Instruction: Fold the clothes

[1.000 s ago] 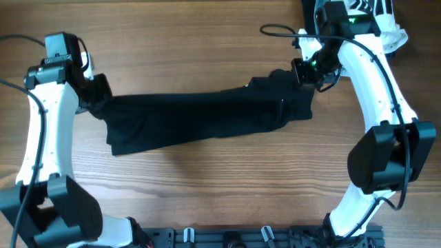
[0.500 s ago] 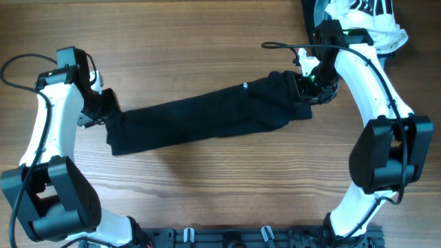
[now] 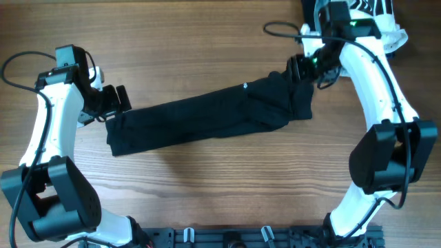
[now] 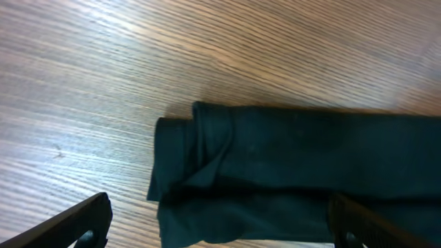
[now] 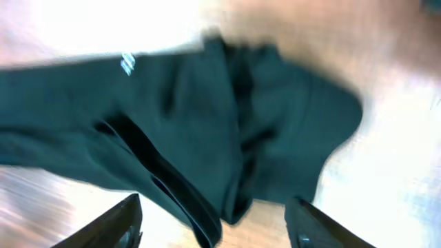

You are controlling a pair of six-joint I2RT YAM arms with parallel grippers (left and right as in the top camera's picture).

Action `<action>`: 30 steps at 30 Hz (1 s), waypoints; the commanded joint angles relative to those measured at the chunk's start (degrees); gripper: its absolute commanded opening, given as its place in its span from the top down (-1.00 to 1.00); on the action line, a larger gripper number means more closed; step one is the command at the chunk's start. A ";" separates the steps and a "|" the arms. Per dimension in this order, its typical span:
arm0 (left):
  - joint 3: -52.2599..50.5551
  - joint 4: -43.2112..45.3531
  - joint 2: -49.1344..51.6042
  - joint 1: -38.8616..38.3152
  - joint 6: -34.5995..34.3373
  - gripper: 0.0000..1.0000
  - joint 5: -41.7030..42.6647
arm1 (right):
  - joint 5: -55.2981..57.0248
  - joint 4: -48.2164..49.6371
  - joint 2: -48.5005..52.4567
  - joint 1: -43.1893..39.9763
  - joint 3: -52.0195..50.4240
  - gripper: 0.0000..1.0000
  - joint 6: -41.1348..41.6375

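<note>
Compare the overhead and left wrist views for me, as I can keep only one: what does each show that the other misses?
Only overhead: the garment end to end as a long band, the right gripper at its far end, and striped white fabric at the picture's top edge. Only left wrist: the layered folds at the garment's left end, close up. Both: the black garment lying on the wooden table, and the left gripper open, holding nothing.

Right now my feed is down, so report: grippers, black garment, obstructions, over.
Left gripper open, right gripper open, one at each end of black garment. Garment flat in long folded band, unheld. Striped white fabric at far corner, clear.
</note>
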 commanded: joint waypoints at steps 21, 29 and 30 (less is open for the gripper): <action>-16.04 17.09 7.19 0.35 5.88 -0.81 3.28 | -5.09 5.75 -1.18 -0.28 1.42 -0.50 -1.16; -24.61 30.14 7.19 0.22 5.81 0.37 6.36 | -5.07 7.26 -1.20 -0.31 1.42 -0.50 1.18; -24.65 30.69 7.19 0.44 5.77 0.49 6.10 | -5.05 7.26 -1.20 -0.28 1.42 -0.50 1.73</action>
